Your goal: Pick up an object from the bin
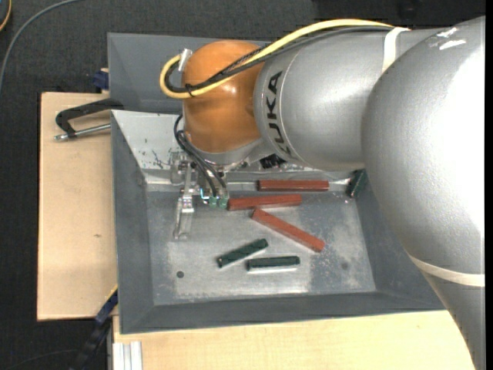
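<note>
A: Where was the gripper [202, 193]?
B: I saw it low in the bin [127, 237], just beside the left end of a red-brown bar [269, 201]; jaws apart or together, I couldn't tell. I judged the bar stiff and light: grip across its narrow middle
</note>
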Robot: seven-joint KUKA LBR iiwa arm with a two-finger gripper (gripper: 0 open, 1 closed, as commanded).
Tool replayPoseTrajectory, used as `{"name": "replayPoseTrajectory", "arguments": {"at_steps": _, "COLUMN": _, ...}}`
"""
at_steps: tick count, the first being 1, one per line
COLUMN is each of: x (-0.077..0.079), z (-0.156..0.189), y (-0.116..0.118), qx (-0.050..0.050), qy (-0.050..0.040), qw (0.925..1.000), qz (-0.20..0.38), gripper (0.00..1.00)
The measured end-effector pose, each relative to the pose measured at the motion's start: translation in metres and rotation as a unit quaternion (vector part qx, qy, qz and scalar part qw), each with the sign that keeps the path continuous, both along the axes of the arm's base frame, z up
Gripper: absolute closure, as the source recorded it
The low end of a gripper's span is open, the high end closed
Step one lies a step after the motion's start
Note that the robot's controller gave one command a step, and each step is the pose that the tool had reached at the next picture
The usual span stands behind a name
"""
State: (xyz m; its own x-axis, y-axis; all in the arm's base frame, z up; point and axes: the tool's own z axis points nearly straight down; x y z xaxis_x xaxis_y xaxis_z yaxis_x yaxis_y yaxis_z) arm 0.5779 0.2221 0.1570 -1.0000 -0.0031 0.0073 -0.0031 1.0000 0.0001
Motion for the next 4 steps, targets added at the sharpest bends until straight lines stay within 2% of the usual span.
{"name": "replayPoseTrajectory", "arguments": {"at_steps": 1, "x": 0.001, "z": -0.087, "y": -0.083, "qx": -0.001, "qy": -0.0008, "qw": 0.9955, "qz": 0.095, "gripper": 0.0}}
{"name": "replayPoseTrajectory", "arguments": {"at_steps": 2, "x": -0.087, "z": -0.087, "y": -0.135, "qx": 0.0, "qy": -0.0007, "qw": 0.9952, "qz": 0.098, "gripper": 0.0}}
{"name": "replayPoseTrajectory", "arguments": {"at_steps": 3, "x": -0.043, "z": -0.08, "y": -0.208, "qx": 0.001, "qy": -0.0067, "qw": 0.9836, "qz": 0.18, "gripper": 0.0}}
{"name": "replayPoseTrajectory", "arguments": {"at_steps": 4, "x": -0.085, "z": -0.086, "y": -0.19, "qx": 0.002, "qy": -0.0041, "qw": 0.9565, "qz": 0.292, "gripper": 0.0}}
